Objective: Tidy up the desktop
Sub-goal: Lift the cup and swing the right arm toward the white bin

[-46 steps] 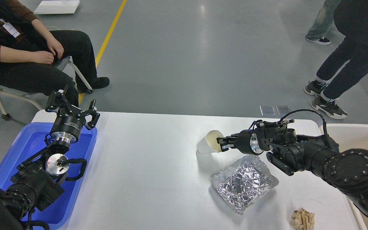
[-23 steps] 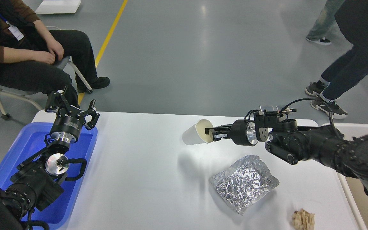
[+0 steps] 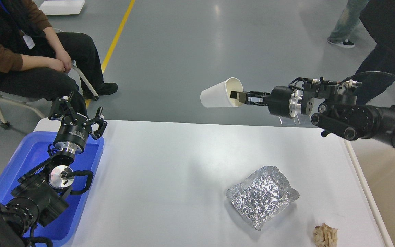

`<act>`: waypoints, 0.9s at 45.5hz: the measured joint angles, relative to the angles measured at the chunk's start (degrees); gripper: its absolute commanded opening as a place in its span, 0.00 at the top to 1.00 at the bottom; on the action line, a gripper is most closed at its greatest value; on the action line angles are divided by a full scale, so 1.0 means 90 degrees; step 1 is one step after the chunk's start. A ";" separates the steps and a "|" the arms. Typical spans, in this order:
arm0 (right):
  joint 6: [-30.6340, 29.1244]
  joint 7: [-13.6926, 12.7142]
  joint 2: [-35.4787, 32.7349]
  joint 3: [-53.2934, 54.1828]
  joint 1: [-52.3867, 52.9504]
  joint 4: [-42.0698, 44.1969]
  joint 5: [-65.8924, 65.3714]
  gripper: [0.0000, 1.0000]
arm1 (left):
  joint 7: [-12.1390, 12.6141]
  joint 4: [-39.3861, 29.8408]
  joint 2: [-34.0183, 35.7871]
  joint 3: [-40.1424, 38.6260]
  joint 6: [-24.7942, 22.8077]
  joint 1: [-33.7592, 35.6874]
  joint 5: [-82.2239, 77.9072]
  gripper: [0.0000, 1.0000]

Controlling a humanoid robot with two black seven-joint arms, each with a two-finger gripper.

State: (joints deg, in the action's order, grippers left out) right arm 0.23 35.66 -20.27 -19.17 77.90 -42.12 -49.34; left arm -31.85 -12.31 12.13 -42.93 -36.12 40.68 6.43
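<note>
The white desktop (image 3: 170,178) fills the lower middle of the head view. My right gripper (image 3: 237,95) is shut on the rim of a white paper cup (image 3: 218,94) and holds it on its side, high above the desktop's far edge. A crumpled foil tray (image 3: 262,196) lies on the desktop at the right. A small crumpled beige paper wad (image 3: 325,235) lies near the front right corner. My left gripper (image 3: 77,113) is open and empty above the far end of the blue tray (image 3: 29,154).
A beige bin (image 3: 389,185) stands beside the desktop's right edge. A seated person (image 3: 22,61) is at the far left, behind the blue tray. Another person's legs (image 3: 379,37) stand at the far right.
My right gripper has lifted the paper cup from the desktop, up and away, to well above the far edge. The left arm has not moved.
</note>
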 measured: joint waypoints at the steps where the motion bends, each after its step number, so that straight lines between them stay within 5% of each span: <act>1: -0.0030 0.0015 -0.0062 0.0040 0.0045 -0.0025 0.0047 1.00 | 0.0000 0.0000 0.0000 0.0000 0.0000 0.0000 -0.0001 0.00; 22: -0.0246 0.0072 -0.0885 0.0317 0.0329 0.0240 0.0868 1.00 | -0.0005 0.0000 0.0000 -0.0004 0.0000 0.0001 -0.0001 0.00; 33: -0.0270 -0.0073 -0.1084 0.0216 -0.0014 0.1532 0.1561 1.00 | -0.0007 0.0000 -0.0001 -0.0006 -0.0002 0.0002 -0.0001 0.00; 41: -0.0276 -0.0501 -0.1081 0.0172 -0.0533 0.2912 0.1785 1.00 | -0.0007 -0.0002 0.0000 -0.0006 -0.0002 0.0002 0.0000 0.00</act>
State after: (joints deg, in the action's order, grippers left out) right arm -2.25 31.15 -30.00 -17.62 73.10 -15.92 -33.27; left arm -31.91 -12.33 12.13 -42.99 -36.14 40.70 6.42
